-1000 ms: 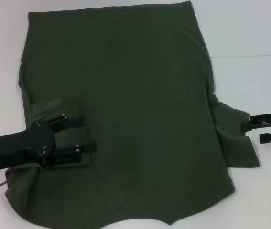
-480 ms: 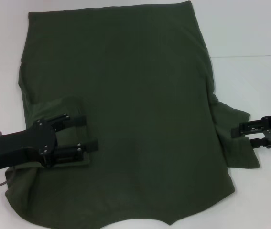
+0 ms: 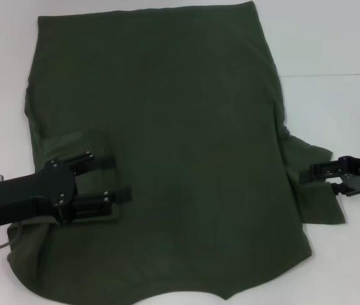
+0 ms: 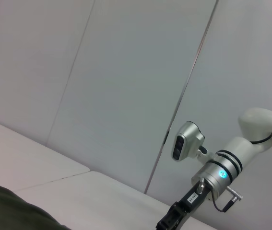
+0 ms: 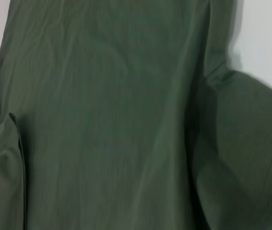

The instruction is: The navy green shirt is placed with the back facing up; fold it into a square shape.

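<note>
The navy green shirt [image 3: 180,146] lies spread on the white table, plain side up, and fills most of the head view. Its left sleeve [image 3: 81,143] is folded in onto the body. My left gripper [image 3: 113,179] rests over that folded sleeve, open, fingers spread. The right sleeve [image 3: 316,203] sticks out flat to the side. My right gripper [image 3: 316,181] is at that sleeve's outer edge, open, its tips over the cloth. The right wrist view shows the shirt's body [image 5: 102,120], the right sleeve [image 5: 246,158] and the folded left sleeve [image 5: 4,163].
The white table [image 3: 332,38] shows bare to the right of and behind the shirt. A seam line [image 3: 332,75] crosses the table at the right. The left wrist view shows my right arm [image 4: 217,175] and a grey panelled wall [image 4: 126,72].
My right gripper has moved left from beside the right sleeve to over its edge and has tilted. My left gripper has stayed nearly still over the folded sleeve.
</note>
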`<state>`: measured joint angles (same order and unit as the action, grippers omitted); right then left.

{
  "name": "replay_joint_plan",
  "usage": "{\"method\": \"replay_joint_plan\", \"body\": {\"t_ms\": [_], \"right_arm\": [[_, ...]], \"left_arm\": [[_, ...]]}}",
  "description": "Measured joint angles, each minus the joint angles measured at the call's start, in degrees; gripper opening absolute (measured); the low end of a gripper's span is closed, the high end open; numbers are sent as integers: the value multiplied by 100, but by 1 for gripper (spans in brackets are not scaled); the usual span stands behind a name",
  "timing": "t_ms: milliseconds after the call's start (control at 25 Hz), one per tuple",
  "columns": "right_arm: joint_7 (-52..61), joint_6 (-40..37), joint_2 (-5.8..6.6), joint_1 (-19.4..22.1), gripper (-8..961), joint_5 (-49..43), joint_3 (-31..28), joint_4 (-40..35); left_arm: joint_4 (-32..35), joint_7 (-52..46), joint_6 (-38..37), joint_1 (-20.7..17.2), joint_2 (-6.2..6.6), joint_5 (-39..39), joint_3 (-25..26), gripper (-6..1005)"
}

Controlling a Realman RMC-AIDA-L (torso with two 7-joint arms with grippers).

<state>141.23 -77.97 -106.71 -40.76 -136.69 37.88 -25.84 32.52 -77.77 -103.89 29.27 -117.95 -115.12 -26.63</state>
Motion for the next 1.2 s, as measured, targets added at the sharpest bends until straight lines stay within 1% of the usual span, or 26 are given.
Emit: {"method": "replay_joint_plan", "body": {"t_ms": [240, 440, 680, 880, 1000, 1200], "right_arm": [[0, 42, -34, -6, 894, 9, 0, 0], [0, 91, -66, -13, 781, 0, 4, 0], [1, 121, -70, -12, 709, -5, 9, 0], [0, 121, -76, -11, 475, -7, 9, 7], [0, 142, -82, -7, 470, -6, 8, 8], [-139, 200, -139, 9, 461, -2, 16, 9]], "left_arm": [[0, -1, 0, 2, 0, 0, 1, 907], [0, -1, 0, 26, 0, -1, 1, 907], [0, -1, 4, 43, 0, -1, 0, 907], [-5, 5, 9, 43, -4, -1, 1, 906], [-8, 7, 10, 43, -6, -1, 0, 906], [-9, 3, 7, 44, -15, -1, 0, 906]]}}
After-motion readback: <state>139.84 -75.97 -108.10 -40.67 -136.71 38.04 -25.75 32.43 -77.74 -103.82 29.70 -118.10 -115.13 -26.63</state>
